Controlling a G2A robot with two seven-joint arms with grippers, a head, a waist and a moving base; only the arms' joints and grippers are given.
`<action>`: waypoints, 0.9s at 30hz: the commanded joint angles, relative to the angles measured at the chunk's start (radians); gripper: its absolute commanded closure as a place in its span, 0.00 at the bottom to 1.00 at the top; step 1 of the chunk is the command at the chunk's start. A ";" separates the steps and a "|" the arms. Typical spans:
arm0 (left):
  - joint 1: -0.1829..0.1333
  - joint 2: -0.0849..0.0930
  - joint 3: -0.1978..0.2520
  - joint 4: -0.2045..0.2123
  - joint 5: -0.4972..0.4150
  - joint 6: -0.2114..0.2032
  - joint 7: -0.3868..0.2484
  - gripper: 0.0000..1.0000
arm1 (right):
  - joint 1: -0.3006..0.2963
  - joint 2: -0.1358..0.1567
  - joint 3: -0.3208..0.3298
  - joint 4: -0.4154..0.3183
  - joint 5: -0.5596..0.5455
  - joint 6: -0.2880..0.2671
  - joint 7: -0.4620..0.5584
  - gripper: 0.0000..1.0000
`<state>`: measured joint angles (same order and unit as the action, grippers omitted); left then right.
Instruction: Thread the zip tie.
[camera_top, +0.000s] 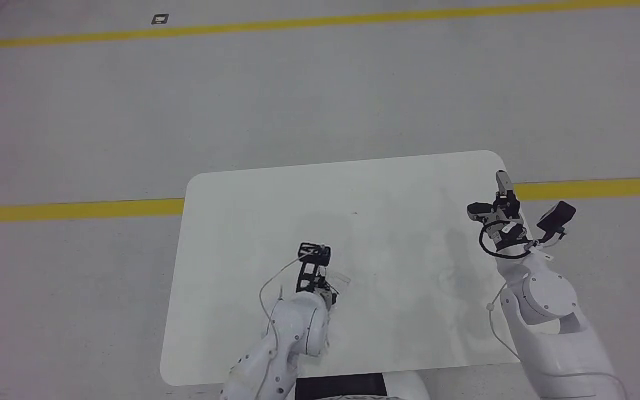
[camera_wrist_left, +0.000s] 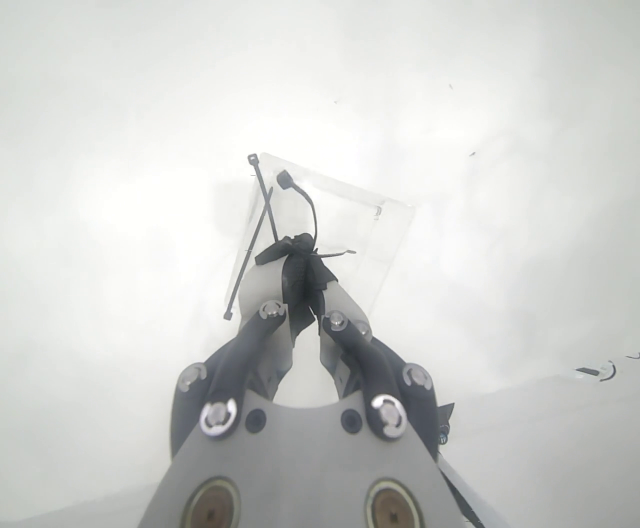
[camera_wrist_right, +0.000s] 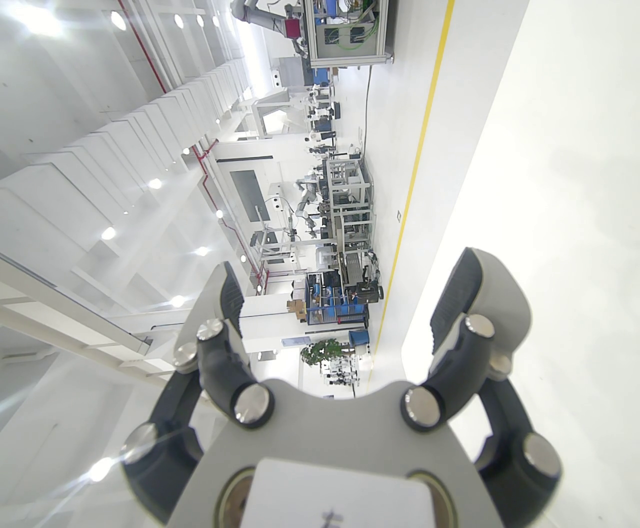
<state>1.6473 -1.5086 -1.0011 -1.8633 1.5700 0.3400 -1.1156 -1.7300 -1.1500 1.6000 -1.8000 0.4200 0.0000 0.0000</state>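
Note:
My left gripper (camera_wrist_left: 301, 248) is shut on a black zip tie (camera_wrist_left: 311, 206), pinched near its tail; the strap curves up to its square head. It hangs just over a clear plastic tray (camera_wrist_left: 380, 235) on the white table. Two more black zip ties (camera_wrist_left: 260, 220) lie crossed in the tray beside the fingers. From above, the left gripper (camera_top: 313, 254) sits at the table's near middle. My right gripper (camera_top: 492, 198) is raised at the table's right edge. In its own wrist view the right gripper (camera_wrist_right: 350, 282) is open, holds nothing and faces the room.
The white table (camera_top: 400, 200) has bare surface across its middle and far side. Grey floor with yellow lines (camera_top: 90, 210) surrounds it. Racks and machines (camera_wrist_right: 345, 210) stand far off in the hall.

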 joint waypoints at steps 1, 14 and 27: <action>0.013 0.008 -0.006 -0.018 0.000 0.000 0.000 1.00 | 0.000 0.000 0.000 0.000 0.000 0.000 0.000 0.00; 0.024 0.042 0.024 -0.078 0.000 0.000 -0.059 1.00 | 0.000 0.000 0.000 0.000 0.000 0.000 0.000 0.00; 0.004 0.046 0.052 -0.076 0.000 0.000 -0.051 1.00 | 0.000 0.000 0.000 0.000 0.000 0.000 0.000 0.00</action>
<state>1.6546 -1.4639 -0.9478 -1.9447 1.5700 0.3400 -1.1598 -1.7300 -1.1500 1.6000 -1.8000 0.4200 0.0000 0.0000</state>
